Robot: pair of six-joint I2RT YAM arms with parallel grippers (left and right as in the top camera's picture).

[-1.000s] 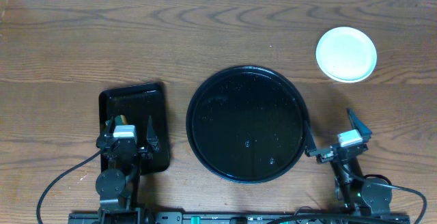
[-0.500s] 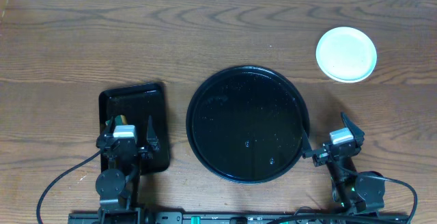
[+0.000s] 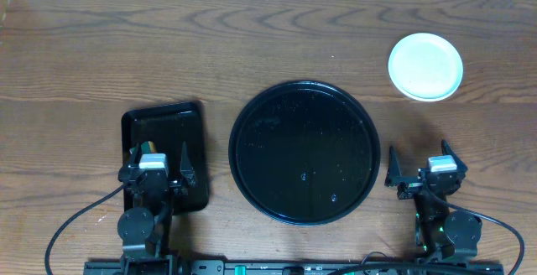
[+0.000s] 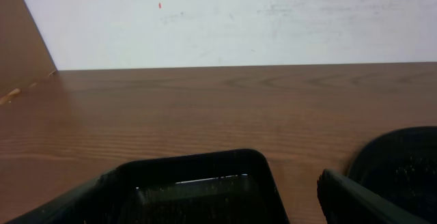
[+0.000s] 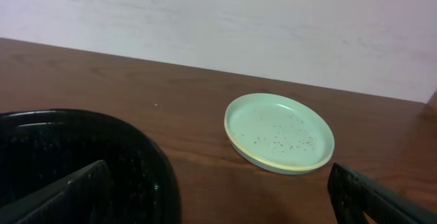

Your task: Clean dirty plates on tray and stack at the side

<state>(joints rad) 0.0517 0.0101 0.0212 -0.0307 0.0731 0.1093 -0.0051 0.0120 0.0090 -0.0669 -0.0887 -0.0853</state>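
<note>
Beyond right end effector (image 3: pixel 419 159), plates (image 3: pixel 425 66) stacked.

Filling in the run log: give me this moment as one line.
tray: empty | plates: stacked, table, far right | left end effector: open, over small tray | right end effector: open, empty, right of tray

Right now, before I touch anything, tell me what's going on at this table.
Nothing is being handled. The left pincer hangs open and empty over the small tray. The right pincer stands open and empty beside the round tray. No plates lie on the round tray. The plates sit stacked on the table at the far right, a mint one on top with a yellow rim showing beneath.
</note>
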